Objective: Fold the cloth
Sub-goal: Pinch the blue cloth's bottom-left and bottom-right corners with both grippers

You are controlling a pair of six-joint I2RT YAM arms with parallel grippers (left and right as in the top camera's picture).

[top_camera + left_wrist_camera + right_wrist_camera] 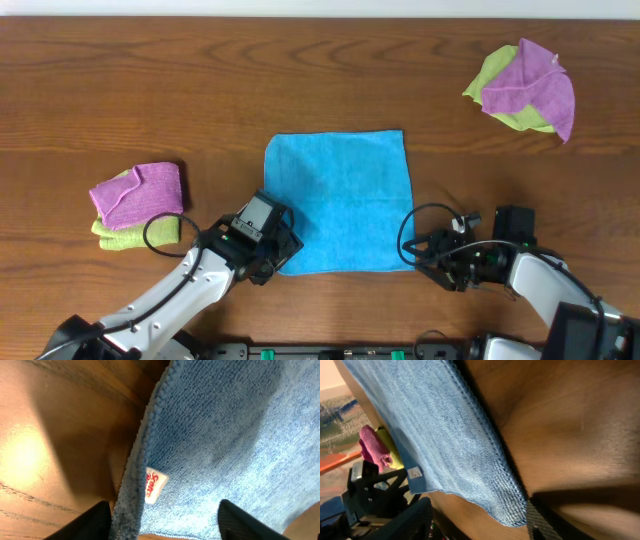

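Cloth (338,200) lying flat on brown wooden table (150,80); left gripper (276,260) and right gripper (422,261) both gaping apart at its near corners.

Brown wooden table (320,70) (grain showing) borders a pale strip (320,8).

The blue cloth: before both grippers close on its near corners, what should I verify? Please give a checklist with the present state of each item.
1. Cloth spread flat on the table: ok.
2. Left gripper open, with the cloth's near-left edge between its fingers: ok.
3. Right gripper open, with the near-right corner between its fingers: ok.
4. Both grippers low enough to catch the fabric: ok.
5. Left pile and right pile of purple and lime-green cloths lie apart from the cloth: ok.
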